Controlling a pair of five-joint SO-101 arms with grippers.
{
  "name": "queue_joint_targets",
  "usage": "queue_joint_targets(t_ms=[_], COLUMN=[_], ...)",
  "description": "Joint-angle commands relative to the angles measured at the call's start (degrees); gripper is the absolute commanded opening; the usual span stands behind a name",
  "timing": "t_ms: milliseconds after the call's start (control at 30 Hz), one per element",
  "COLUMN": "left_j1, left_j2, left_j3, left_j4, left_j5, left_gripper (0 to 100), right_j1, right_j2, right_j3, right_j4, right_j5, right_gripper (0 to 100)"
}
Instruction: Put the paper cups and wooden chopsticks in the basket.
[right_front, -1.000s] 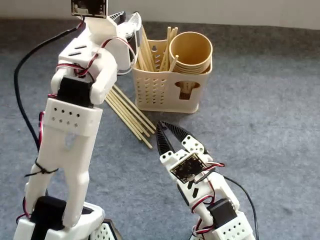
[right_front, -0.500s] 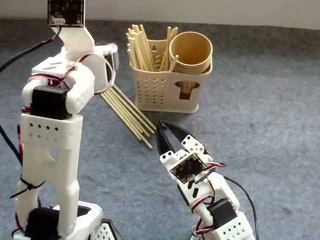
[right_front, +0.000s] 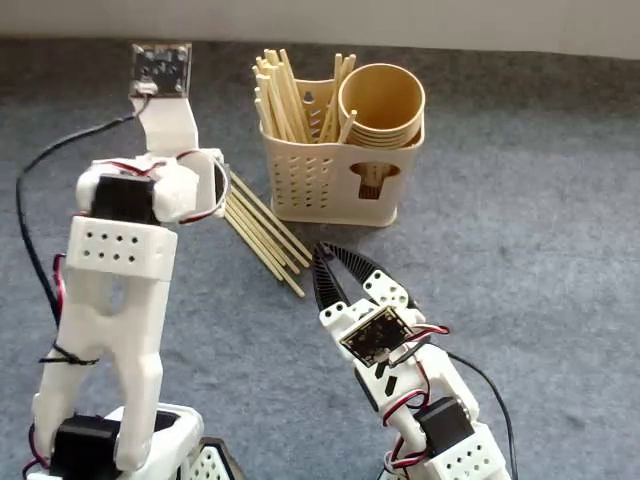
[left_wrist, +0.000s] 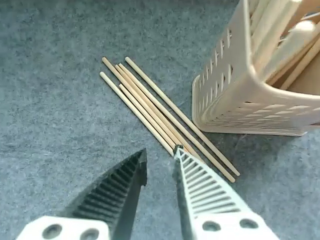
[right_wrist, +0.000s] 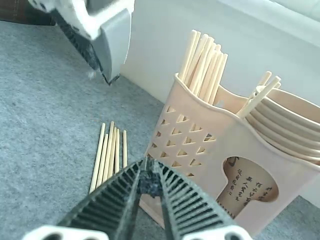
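Since a second ago your left arm has pulled back from the cream slotted plastic basket (right_front: 330, 185) and come down over the loose bundle of pale wooden chopsticks (left_wrist: 155, 117) lying flat on the grey fabric table cover (right_front: 540, 250), just beside the basket's wall. The left gripper (left_wrist: 160, 159) is released and empty, its jaws a little apart above the near ends of the sticks. The right gripper (right_wrist: 149, 171) is clenched on nothing, parked low in front of the basket. Done, by my reading: the stack of tan paper cups (right_front: 382, 100) sits nested in one compartment, and a sheaf of upright chopsticks (right_front: 278, 90) stands in the other. Left: that handful on the cover. You look well past halfway.
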Motion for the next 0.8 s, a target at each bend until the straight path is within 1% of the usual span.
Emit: queue_joint_targets(t_ms=[0,67,133,233,533,767], left_j1=[-1.63,-2.42,-3.91,-4.62,-4.7,-4.79], left_j2=[-1.54,-1.45,-1.27,1.8,21.05,28.35], left_j3=[7.87,10.68,13.58,14.46,3.47,-0.48], left_j4=[-9.41,-12.48,-15.03,-17.41,-17.23,-17.49], left_j5=[0.0,0.7,3.52,4.57,4.84,4.92], left_gripper=[11,11,11,11,11,11], right_j1=[0.48,0.48,0.4,0.4,0.4,0.31], right_j2=[-0.57,-0.57,-0.57,-0.57,-0.57,-0.57], right_j3=[5.58,5.58,5.58,5.58,5.58,5.58], right_j4=[0.22,0.22,0.22,0.22,0.22,0.22], right_j5=[0.62,0.62,0.62,0.62,0.62,0.62], right_gripper=[0.6,0.6,0.6,0.6,0.6,0.6])
